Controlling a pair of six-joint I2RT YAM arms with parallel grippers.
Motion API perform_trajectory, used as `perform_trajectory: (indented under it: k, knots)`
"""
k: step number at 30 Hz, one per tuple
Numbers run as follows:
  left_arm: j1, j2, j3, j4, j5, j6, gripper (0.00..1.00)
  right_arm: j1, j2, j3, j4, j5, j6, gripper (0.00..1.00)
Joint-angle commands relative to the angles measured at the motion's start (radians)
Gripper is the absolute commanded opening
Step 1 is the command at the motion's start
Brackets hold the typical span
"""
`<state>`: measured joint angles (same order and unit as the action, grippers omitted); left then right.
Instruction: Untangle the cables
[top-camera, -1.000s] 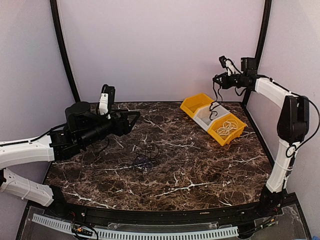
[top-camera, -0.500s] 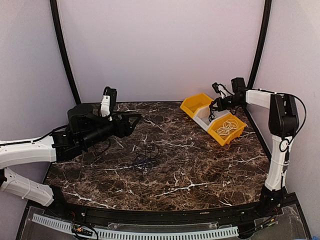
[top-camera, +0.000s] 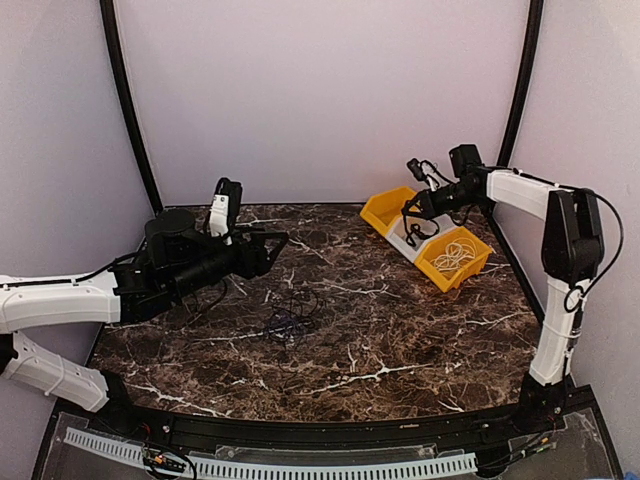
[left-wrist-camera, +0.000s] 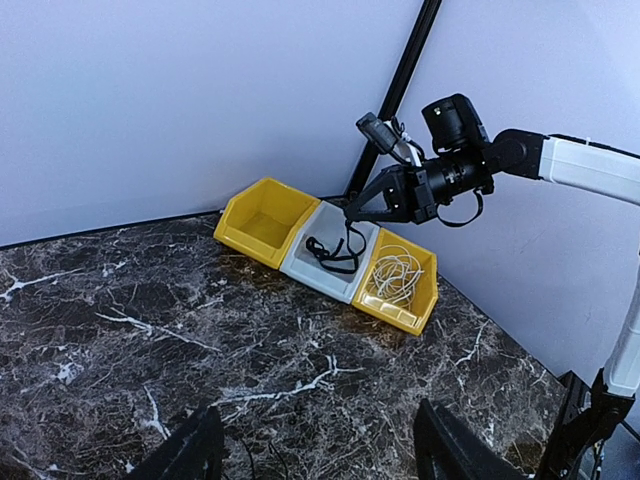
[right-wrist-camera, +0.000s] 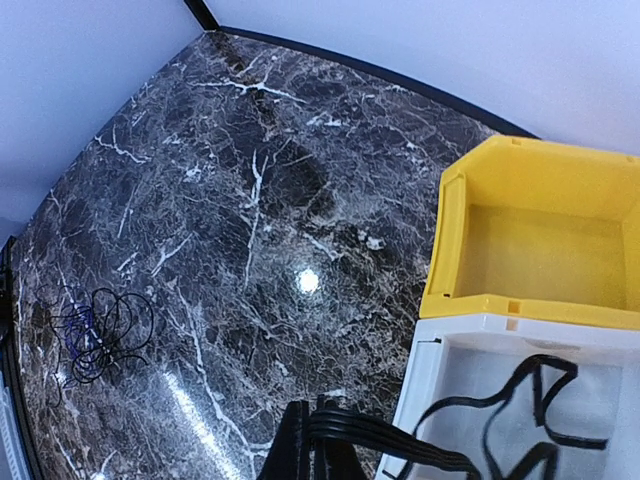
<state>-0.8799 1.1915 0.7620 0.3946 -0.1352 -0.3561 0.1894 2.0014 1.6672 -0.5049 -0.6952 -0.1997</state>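
A small clump of black cables (top-camera: 288, 322) lies on the marble table left of centre, also seen in the right wrist view (right-wrist-camera: 100, 330). My right gripper (top-camera: 412, 205) hovers over the bins, shut on a black cable (right-wrist-camera: 400, 440). That cable hangs down in loops into the white bin (left-wrist-camera: 335, 255). A coiled white cable (top-camera: 455, 255) rests in the near yellow bin (left-wrist-camera: 398, 275). My left gripper (top-camera: 272, 248) is held above the table's left side, behind the clump. It is open (left-wrist-camera: 318, 460) with nothing between its fingers.
Three bins stand in a row at the back right: an empty yellow bin (top-camera: 385, 200), the white bin (top-camera: 405, 243) and the yellow bin (top-camera: 478, 262) with the white cable. Black frame posts rise at the back corners.
My right arm has come down and to the left with the black cable, from high by the right post to just over the bins. The left gripper has shifted slightly right.
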Motion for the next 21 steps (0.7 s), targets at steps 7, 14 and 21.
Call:
perform_trajectory:
  k: [7,14,21]
  knots:
    - [-0.003,0.015,-0.005,0.041,0.03,-0.012,0.68,-0.057,0.058,0.051,0.015,0.044,0.038,0.0]
    - [-0.004,0.024,-0.007,0.051,0.031,-0.03,0.67,-0.092,0.138,0.122,0.045,0.167,0.053,0.0]
    - [-0.004,0.078,0.02,0.073,0.062,-0.065,0.67,-0.102,0.174,0.18,0.102,0.29,0.081,0.0]
